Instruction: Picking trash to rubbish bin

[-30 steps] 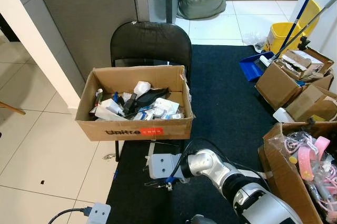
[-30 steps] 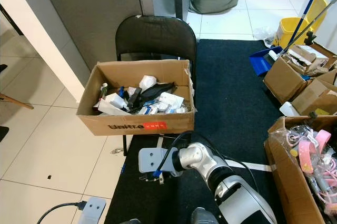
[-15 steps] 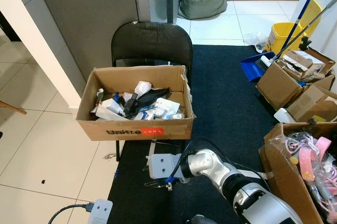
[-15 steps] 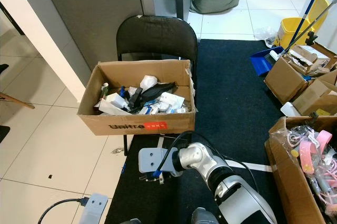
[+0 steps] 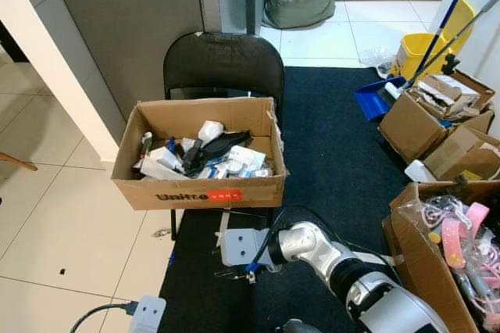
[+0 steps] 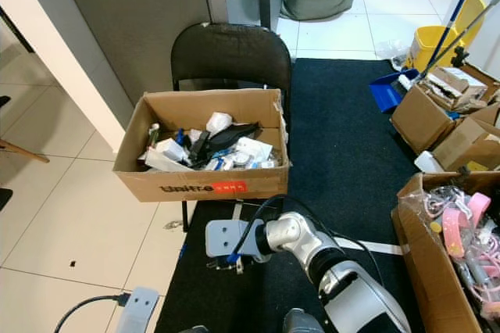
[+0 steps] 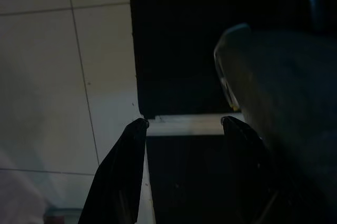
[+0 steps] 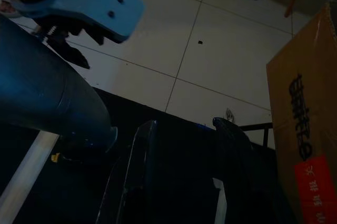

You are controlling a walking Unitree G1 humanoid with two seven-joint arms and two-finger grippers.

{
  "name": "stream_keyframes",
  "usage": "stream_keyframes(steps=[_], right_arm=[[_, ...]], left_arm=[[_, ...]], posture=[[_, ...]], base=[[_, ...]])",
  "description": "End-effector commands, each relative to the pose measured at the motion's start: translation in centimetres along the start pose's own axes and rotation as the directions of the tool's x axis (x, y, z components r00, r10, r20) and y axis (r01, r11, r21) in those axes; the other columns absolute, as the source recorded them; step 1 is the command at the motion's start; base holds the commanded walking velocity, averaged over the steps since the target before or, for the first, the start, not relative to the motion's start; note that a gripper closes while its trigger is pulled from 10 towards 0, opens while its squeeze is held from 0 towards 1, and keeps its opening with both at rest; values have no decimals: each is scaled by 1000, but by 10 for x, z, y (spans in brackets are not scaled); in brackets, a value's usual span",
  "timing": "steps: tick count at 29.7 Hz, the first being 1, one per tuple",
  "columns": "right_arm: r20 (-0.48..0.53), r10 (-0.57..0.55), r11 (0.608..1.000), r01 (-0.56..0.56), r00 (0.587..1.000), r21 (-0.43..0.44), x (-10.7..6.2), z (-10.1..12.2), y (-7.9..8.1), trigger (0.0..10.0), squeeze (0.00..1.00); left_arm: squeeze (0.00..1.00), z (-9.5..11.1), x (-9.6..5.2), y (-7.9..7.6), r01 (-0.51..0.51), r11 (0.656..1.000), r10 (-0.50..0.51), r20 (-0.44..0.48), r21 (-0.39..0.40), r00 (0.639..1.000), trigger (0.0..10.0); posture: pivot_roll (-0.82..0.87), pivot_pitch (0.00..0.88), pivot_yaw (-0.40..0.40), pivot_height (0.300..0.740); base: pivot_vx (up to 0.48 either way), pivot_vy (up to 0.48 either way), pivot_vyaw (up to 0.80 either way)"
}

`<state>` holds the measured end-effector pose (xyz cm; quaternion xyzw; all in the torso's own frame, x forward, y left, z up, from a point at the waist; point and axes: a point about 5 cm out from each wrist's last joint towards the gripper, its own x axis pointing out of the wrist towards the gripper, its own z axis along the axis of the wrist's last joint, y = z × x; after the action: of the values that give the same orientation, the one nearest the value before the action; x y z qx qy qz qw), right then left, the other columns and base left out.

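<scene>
Right gripper (image 8: 181,129), fingers parted and empty, low over dark rug (image 5: 344,153) before trash-filled cardboard box (image 5: 199,189) on black chair (image 5: 224,63), left gripper (image 7: 184,124) likewise parted; side cartons (image 5: 426,126), yellow bucket (image 5: 414,50) beyond; arrangement unchanged from earlier.

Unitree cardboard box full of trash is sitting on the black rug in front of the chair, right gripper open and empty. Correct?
Not quite. The cardboard box sits on the seat of the black chair, not on the black rug; the left eye view shows it. The rest holds: the right gripper is open and empty in the right wrist view.
</scene>
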<state>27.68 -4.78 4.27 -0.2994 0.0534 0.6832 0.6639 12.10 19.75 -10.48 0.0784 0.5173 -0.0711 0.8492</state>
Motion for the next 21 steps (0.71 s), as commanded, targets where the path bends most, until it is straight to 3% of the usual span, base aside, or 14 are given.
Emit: stream_keyframes(steps=[1,8,21], right_arm=[[-1,10,1000,-10,1000,7,2,-1,3,10000,0],[1,10,1000,-10,1000,6,1,-1,3,10000,0],[-1,9,1000,-9,1000,7,1,-1,2,10000,0]], left_arm=[[0,-15,-4,2,14,1000,-14,-42,2,999,10000],[0,-21,-6,4,11,1000,-11,-53,-1,999,10000],[0,-4,3,-29,36,999,-36,-52,-1,998,10000]], posture=[[-46,76,47,740],[-43,85,50,740],[-40,84,50,740]], base=[[0,0,0],[0,0,0],[0,0,0]])
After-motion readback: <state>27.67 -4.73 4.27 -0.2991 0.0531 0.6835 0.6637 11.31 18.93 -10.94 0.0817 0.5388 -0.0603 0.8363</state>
